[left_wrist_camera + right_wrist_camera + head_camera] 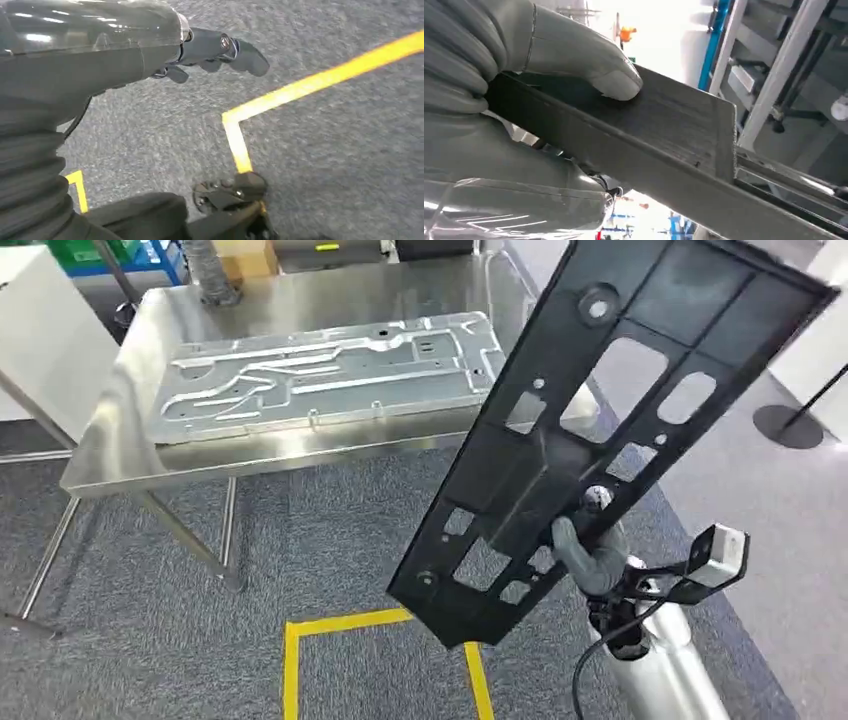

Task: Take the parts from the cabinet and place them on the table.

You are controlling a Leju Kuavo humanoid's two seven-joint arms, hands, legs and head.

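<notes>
My right hand (590, 552) grips a long black plastic panel (610, 410) with several cut-out holes near its lower end. The panel slants up and to the right, its top reaching over the table's right corner. In the right wrist view the grey thumb (594, 60) presses on the panel's dark flat face (664, 125). A silver stamped metal plate (320, 375) lies flat on the steel table (120, 465). My left hand (215, 50) hangs over the grey carpet with its fingers loosely curled and nothing in them.
A yellow tape outline (340, 640) marks the carpet in front of the table. A black stanchion base (790, 425) stands at the right. White panels and blue crates sit behind the table's far left corner.
</notes>
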